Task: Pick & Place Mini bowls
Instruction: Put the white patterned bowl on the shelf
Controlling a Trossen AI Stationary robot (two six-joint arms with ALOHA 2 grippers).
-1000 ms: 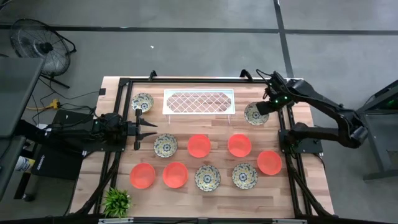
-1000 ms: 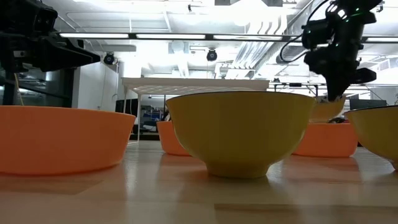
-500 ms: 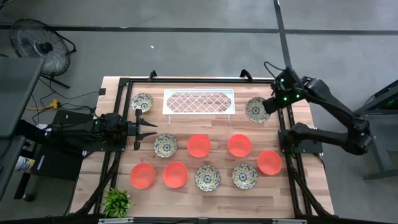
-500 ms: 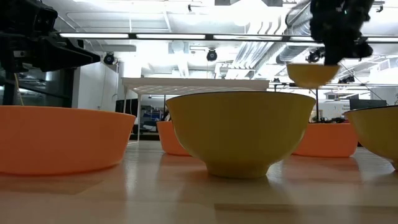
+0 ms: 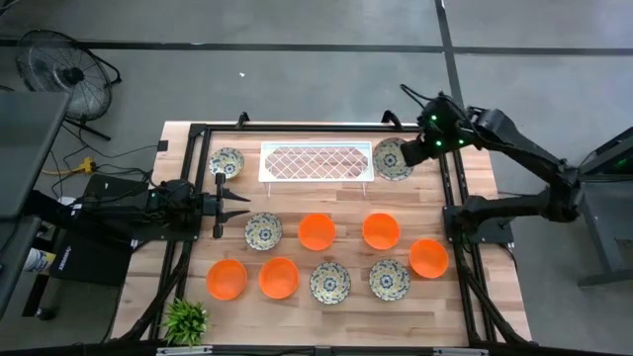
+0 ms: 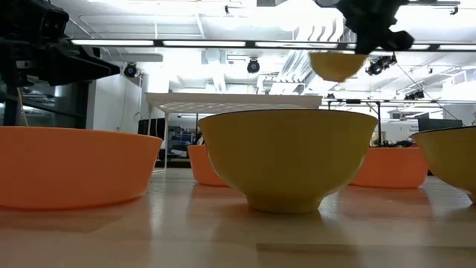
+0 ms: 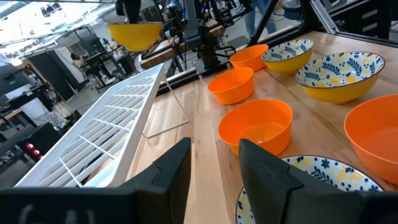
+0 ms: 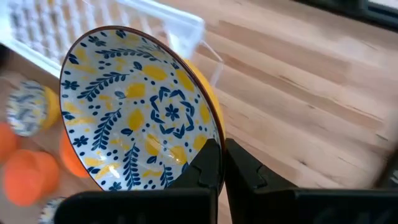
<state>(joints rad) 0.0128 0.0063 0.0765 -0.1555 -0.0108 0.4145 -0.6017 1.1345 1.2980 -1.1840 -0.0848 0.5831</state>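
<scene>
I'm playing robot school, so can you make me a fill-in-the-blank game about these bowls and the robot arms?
1. The right end effector holds a floral bowl up in the ____.
2. That bowl hangs beside the white ____.
3. The plain bowls, like this orange bowl, number ____.
4. The left end effector holds ____.

Missing words: air; tray; five; nothing
</scene>
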